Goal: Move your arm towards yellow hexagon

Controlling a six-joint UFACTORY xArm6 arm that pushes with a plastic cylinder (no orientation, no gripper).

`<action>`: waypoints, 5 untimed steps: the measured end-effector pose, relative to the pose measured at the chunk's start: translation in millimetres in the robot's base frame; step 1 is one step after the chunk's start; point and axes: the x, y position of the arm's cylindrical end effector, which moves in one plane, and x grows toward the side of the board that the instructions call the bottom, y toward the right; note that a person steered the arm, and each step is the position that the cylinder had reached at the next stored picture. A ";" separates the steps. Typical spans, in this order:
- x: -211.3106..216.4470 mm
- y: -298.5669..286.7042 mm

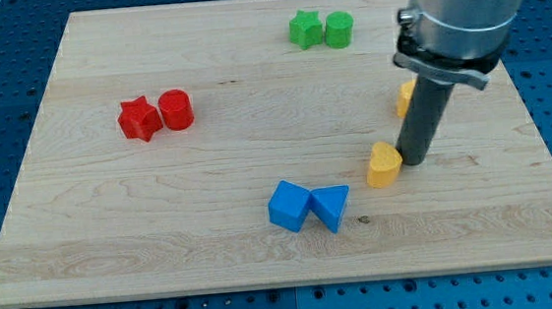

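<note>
Far off to the view's left of my tip [417, 160] sit the red star [139, 119] and red cylinder [176, 110], touching one another; nearer, down and to the left of it, the blue cube [288, 206] and blue triangular block [331, 207] also touch. Up and left of the rod are the green star [306, 28] and green cylinder [338, 29]. Just at the tip's left lies a yellow heart-shaped block [384, 164], touching or nearly so. The yellow hexagon [406, 97] is mostly hidden behind the rod, above the tip — only its left edge shows. There is no pincer here — just a bare rod, so nothing opens or shuts. To do this well, I judge the tip should slide up the view, easing off the yellow heart so it isn't dragged, and stop beside the hexagon.
</note>
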 end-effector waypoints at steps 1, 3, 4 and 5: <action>6.2 -18.2; 14.1 -41.4; 14.1 -59.9; 14.1 -73.7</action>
